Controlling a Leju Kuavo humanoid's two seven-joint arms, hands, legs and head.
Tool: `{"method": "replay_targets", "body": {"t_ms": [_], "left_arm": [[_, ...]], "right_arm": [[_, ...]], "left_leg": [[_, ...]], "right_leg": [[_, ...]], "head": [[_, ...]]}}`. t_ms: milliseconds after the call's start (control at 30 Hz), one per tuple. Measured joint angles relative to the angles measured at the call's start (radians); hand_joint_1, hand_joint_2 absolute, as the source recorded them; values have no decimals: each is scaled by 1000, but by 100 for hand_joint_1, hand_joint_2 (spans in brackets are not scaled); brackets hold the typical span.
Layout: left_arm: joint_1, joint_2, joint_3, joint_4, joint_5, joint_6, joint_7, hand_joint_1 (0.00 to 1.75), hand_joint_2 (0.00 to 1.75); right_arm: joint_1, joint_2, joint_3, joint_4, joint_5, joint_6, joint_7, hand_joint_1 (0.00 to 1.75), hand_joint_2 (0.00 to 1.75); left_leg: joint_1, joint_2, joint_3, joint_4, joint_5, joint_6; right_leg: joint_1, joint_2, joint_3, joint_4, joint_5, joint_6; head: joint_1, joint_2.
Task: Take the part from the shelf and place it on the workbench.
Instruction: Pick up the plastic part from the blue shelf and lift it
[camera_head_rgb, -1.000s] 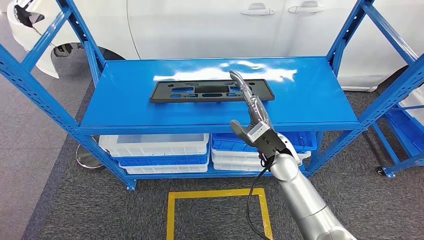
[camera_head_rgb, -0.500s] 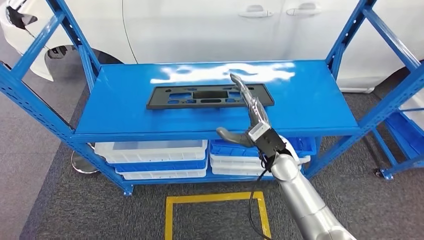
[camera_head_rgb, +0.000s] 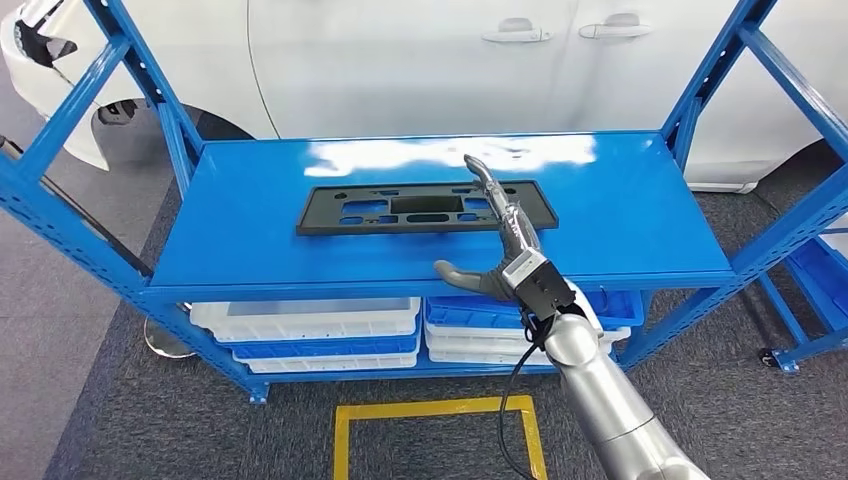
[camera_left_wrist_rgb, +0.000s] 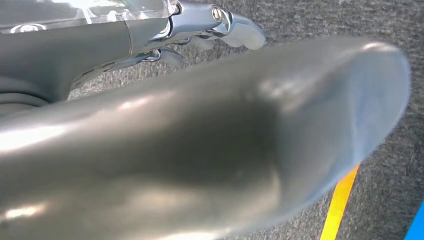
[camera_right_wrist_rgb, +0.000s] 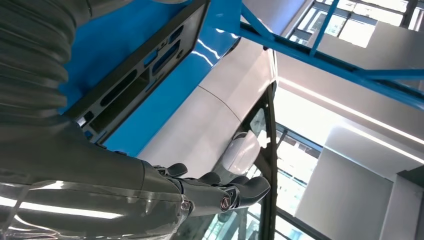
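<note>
None of the task is done yet, by our reading. Part (camera_head_rgb: 425, 208) lies flat on the shelf (camera_head_rgb: 250, 230), mid-deck. Our right hand (camera_head_rgb: 500, 235) is spread, fingers extended over the part's right end, thumb out over the shelf's front edge, holding nothing. Grasp, lift, and carry all remain.
</note>
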Motion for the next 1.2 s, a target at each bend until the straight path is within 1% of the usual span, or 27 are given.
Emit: {"method": "replay_targets", "body": {"t_ms": [67, 100, 133, 167, 200, 233, 267, 300, 367, 400, 433, 467, 533, 600, 633, 667, 733, 767, 800, 833, 900, 933, 967, 1033, 1100, 1133, 1200], "left_arm": [[-1, 1, 3, 0, -4, 0, -3, 0, 0], [-1, 1, 3, 0, -7, -1, -5, 0, 0], [-1, 1, 3, 0, -10, -2, -6, 0, 0], [-1, 0, 3, 0, -12, -3, -7, 0, 0], [0, 0, 3, 0, -15, -4, -8, 0, 0], [1, 0, 3, 0, -17, -4, -8, 0, 0], [3, 0, 3, 0, -20, -5, -8, 0, 0], [4, 0, 3, 0, -22, -5, -8, 0, 0], [6, 1, 3, 0, -26, -5, -7, 0, 0], [6, 2, 4, 1, -27, -5, -7, 0, 0], [5, 3, 4, 1, -28, -4, -7, 0, 0], [4, 3, 5, 2, -28, -3, -7, 0, 0], [1, 4, 7, 2, -30, -1, -7, 0, 0], [2, 4, 9, 2, -31, 0, -7, 0, 0], [2, 4, 10, 2, -33, 0, -7, 0, 0], [1, 4, 10, 2, -34, 0, -7, 0, 0], [0, 4, 12, 2, -35, 1, -8, 0, 0], [0, 5, 12, 2, -37, 2, -8, 0, 0], [1, 5, 12, 2, -38, 2, -9, 0, 0], [1, 5, 13, 2, -40, 3, -10, 0, 0], [1, 5, 13, 3, -43, 4, -10, 0, 0], [0, 5, 13, 3, -45, 5, -11, 0, 0], [-2, 5, 13, 3, -46, 5, -12, 0, 0], [-4, 5, 13, 4, -50, 6, -12, 0, 0], [-5, 6, 13, 4, -56, 6, -12, 0, 0], [-5, 6, 13, 4, -59, 5, -13, 0, 0], [-7, 6, 13, 4, -64, 4, -13, 0, 0]], "right_arm": [[1, -1, 1, -5, -1, -1, 0, 0, 175], [2, -2, 0, -8, -1, -2, 0, 0, 175], [4, -2, 0, -12, -1, -3, 0, 0, 175], [9, -3, 1, -16, -1, -5, 0, 0, 175], [17, -4, 1, -20, -1, -7, 0, 0, 131], [27, -6, 1, -24, 0, -9, 0, 0, 87], [38, -8, 2, -29, 1, -11, -1, 0, 44], [48, -9, 3, -34, 3, -11, -1, 0, 0], [59, -11, 11, -41, 11, -8, -5, 0, 87], [61, -12, 18, -44, 19, -5, -8, 0, 131], [62, -13, 28, -45, 30, -4, -11, 0, 175], [63, -13, 39, -46, 46, -7, -14, 0, 175], [63, -13, 66, -46, 92, -29, -17, 0, 175], [61, -13, 94, -46, 133, -57, -17, 0, 175], [58, -13, 106, -45, 147, -67, -16, 0, 175], [53, -13, 120, -42, 163, -79, -15, 0, 175], [43, -13, 150, -27, 203, -111, -16, 0, 175], [38, -11, 169, -16, 230, -133, -16, 0, 175], [31, -9, 189, -4, 260, -159, -16, 0, 175], [21, -4, 211, 9, 293, -186, -14, 0, 175], [-2, 8, 258, 31, 364, -237, -4, 0, 175], [-13, 16, 281, 41, 393, -255, 3, 0, 175], [-22, 24, 302, 51, 417, -268, 12, 0, 175], [-31, 40, 338, 67, 459, -288, 30, 0, 175], [-39, 59, 372, 81, 498, -303, 49, 0, 175], [-45, 68, 388, 87, 512, -308, 56, 0, 175], [-56, 86, 418, 101, 528, -312, 64, 0, 175]], "left_leg": [[2, 2, 2, 8, -11, -12], [3, 2, -8, 32, -24, -18], [6, 2, -30, 79, -44, -25], [8, 2, -65, 144, -68, -30], [10, 2, -107, 214, -90, -34], [11, 2, -146, 271, -100, -37], [12, 2, -169, 295, -90, -39], [13, 2, -174, 278, -60, -38], [12, 2, -135, 151, 34, -31], [10, 2, -111, 86, 65, -25], [7, 2, -93, 41, 80, -17], [4, 2, -84, 19, 79, -10], [3, 1, -76, 8, 69, 4], [7, 0, -61, -4, 66, 16], [8, 0, -51, -9, 65, 20], [8, 0, -44, -14, 62, 24], [6, -1, -37, -15, 54, 29], [6, -2, -32, -14, 49, 29], [6, -2, -26, -14, 44, 28], [6, -3, -19, -13, 38, 26], [5, -3, -2, -13, 25, 19], [4, -3, 2, -11, 19, 15], [3, -3, 4, -12, 14, 9], [2, -3, 6, -9, 9, -4], [3, -3, 7, 6, -1, -18], [5, -3, -4, 33, -14, -26], [9, -3, -66, 149, -60, -37]], "right_leg": [[-3, 2, 10, -6, -5, -9], [-6, 3, 17, -10, -8, -14], [-8, 3, 24, -13, -11, -18], [-8, 2, 31, -14, -16, -22], [-7, 2, 37, -14, -22, -23], [-7, 3, 44, -14, -28, -23], [-7, 3, 52, -13, -35, -23], [-7, 5, 62, -13, -43, -22], [-7, 7, 84, -14, -59, -18], [-5, 9, 92, -14, -66, -14], [-4, 10, 97, -16, -71, -9], [-3, 11, 98, -16, -73, -3], [-2, 12, 100, -13, -72, 8], [-2, 8, 91, 18, -79, 16], [-2, 5, 72, 55, -92, 19], [-2, 3, 38, 114, -116, 22], [-4, 3, -49, 246, -167, 26], [-4, 2, -85, 290, -177, 27], [-5, 2, -100, 294, -163, 27], [-5, 2, -95, 257, -128, 25], [-4, 1, -45, 113, -30, 16], [-1, 0, -23, 48, -5, 11], [1, -1, -10, 9, 8, 5], [5, -1, -4, -12, 1, -7], [1, 1, 9, -17, 4, -19], [-1, 1, 16, -19, 2, -25], [-1, 0, 28, -22, -4, -33]], "head": [[-1, 0], [-2, 0], [-3, 0], [-4, 0], [-4, 0], [-4, 0], [-3, 0], [-4, 0], [-3, 0], [-3, 0], [-3, 0], [-3, 0], [-2, 0], [0, 0], [1, 0], [3, 0], [5, 0], [5, 0], [5, 0], [5, 0], [5, 0], [5, 0], [4, 0], [4, 0], [3, 0], [1, 0], [-3, 0]]}}
